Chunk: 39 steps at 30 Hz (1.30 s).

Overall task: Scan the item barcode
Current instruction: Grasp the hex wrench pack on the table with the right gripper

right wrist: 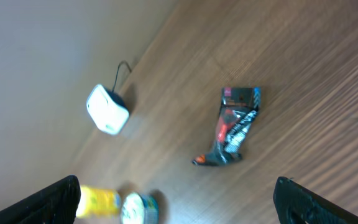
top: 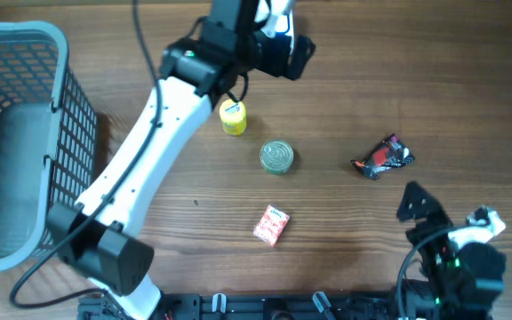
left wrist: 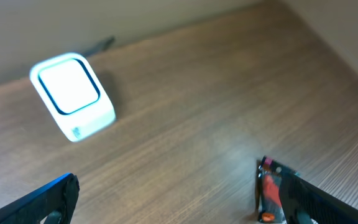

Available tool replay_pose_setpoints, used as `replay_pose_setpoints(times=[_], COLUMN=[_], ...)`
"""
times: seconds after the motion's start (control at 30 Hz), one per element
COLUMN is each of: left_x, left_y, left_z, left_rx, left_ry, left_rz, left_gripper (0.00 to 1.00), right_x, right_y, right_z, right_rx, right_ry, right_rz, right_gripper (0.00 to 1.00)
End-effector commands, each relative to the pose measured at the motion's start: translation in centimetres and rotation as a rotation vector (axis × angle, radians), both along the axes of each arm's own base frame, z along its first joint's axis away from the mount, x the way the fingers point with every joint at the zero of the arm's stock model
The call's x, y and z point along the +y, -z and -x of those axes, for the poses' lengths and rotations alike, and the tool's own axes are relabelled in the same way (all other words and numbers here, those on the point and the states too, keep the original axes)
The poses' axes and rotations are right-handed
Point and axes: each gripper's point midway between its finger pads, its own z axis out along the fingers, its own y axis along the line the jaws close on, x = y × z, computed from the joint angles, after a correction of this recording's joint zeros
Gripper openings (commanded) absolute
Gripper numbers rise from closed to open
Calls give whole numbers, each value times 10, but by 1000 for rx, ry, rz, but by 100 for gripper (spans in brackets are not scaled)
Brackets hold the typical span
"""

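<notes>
Snack packet (right wrist: 234, 127), black with red print, lies flat; left hand (left wrist: 166, 177) and right hand (right wrist: 176, 183) gape.

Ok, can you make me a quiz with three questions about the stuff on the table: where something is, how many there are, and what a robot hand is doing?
1. Where is the basket?
A. At the robot's left edge of the table
B. At the robot's right edge
C. In the middle

2. How many small things lie loose on the wood?
A. Two
B. Four
C. Six

3. What is the right gripper doing?
A. Shut tight
B. Gripping a cup
C. Open and empty

Answers:
1 A, the basket fills that edge in the view from above.
2 B, there is a bottle, a can, a carton and a packet.
3 C, its fingers stand wide apart with nothing held between them.
</notes>
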Motion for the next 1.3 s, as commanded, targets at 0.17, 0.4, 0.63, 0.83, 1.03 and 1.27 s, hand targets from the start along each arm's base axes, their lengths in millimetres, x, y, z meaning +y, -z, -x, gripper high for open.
replay_pose_setpoints(times=[0.17,0.4,0.63,0.83,1.03,1.27], left_x=[15,28,28,34,53,63], left_y=[-10,2,2,3,3,3], left_z=[-5,-6,-5,-9,-19,-24], left_rx=[-17,4,6,-6,-39,-51], left_ry=[-32,-82,-81,-114,-210,-252], left_rz=[9,-60,-60,-84,-150,-176], left_gripper=[100,100,100,100,100,100], right_x=[-3,22,0,-1,-4,22], right_y=[104,142,129,122,141,168], right_z=[-61,-101,-117,-127,-129,-137], right_rx=[432,618,520,471,514,558], right_ry=[141,-37,12,10,45,-33], right_rz=[-287,-347,-218,-215,-232,-279], right_gripper=[99,93,83,71,72,51])
